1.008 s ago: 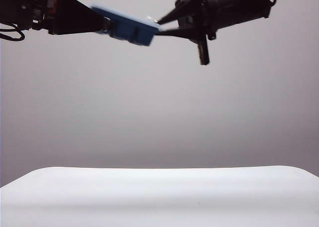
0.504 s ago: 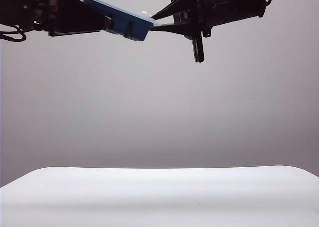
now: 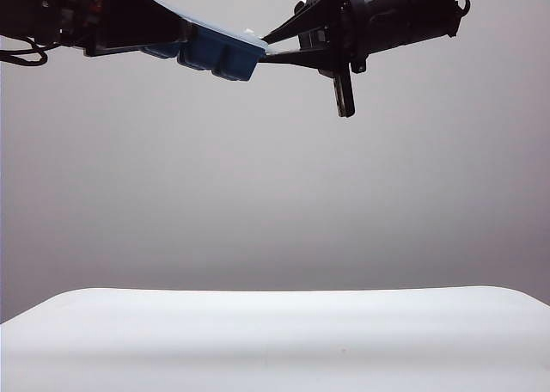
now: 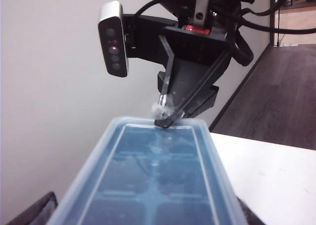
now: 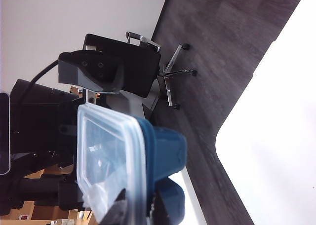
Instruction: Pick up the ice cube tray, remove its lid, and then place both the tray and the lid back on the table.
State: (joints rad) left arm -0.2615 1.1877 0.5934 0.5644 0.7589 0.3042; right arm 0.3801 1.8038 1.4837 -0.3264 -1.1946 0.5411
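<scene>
High above the table (image 3: 275, 332), at the top of the exterior view, the two arms meet over its left-centre. The left gripper (image 3: 176, 41) comes in from the left and holds the tray (image 3: 219, 55) by its left end, its jaws set wide across the tray's body; the tray hangs tilted, its right end lower. In the left wrist view the tray (image 4: 153, 185) runs away from the camera with the lid (image 4: 148, 129) still seated on it, the frosted rim framing the dark blue compartments beneath. The right gripper (image 3: 265, 48) reaches in from the right and its thin fingers are pinched together on the lid's rim at the tray's right end; the left wrist view shows those fingertips (image 4: 165, 117) nipping the far edge of the lid, with a small crumple of clear plastic just beside them. In the right wrist view the lid (image 5: 106, 161) stands edge-on against the blue tray (image 5: 165, 153), and the right gripper's own fingers are mostly out of frame at the edge. A black office chair (image 5: 123, 69) stands on the dark floor beyond. The table lies well below both grippers.
</scene>
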